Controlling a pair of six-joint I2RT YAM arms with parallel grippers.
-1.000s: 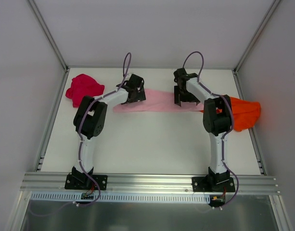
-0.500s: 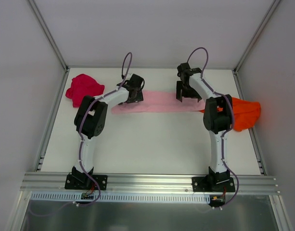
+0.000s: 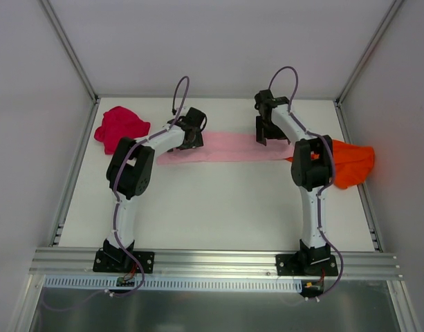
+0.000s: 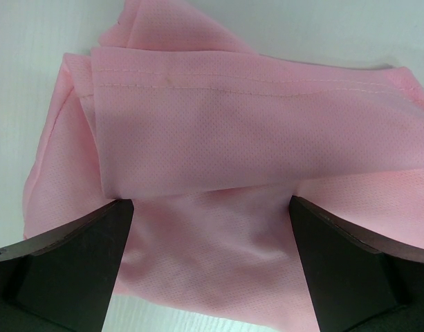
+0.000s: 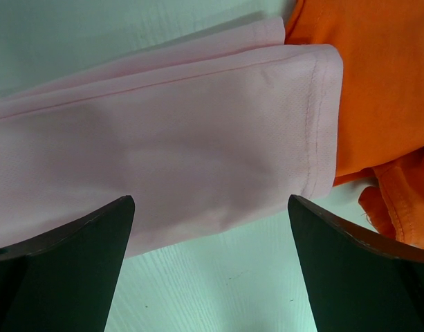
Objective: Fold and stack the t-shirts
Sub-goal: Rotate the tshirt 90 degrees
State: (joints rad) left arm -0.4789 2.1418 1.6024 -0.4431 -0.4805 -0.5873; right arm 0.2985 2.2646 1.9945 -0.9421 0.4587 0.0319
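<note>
The light pink t-shirt (image 3: 229,147) lies folded into a long narrow band across the back of the table. My left gripper (image 3: 193,133) hovers over its left end, open; in the left wrist view the pink cloth (image 4: 253,138) spreads under and between the fingers (image 4: 66,263). My right gripper (image 3: 267,130) is open over the band's right end. In the right wrist view the hemmed end of the pink cloth (image 5: 198,159) lies beside the orange t-shirt (image 5: 384,83). The orange t-shirt (image 3: 351,164) is bunched at the right, the red one (image 3: 120,126) at the back left.
The white table (image 3: 218,207) is closed in by grey walls at the left, right and back. An aluminium rail (image 3: 212,261) carrying both arm bases runs along the near edge. The right arm's elbow partly covers the orange t-shirt.
The right gripper has moved a little toward the back wall, off the pink band's near edge. The left gripper has shifted slightly left. Both stayed open.
</note>
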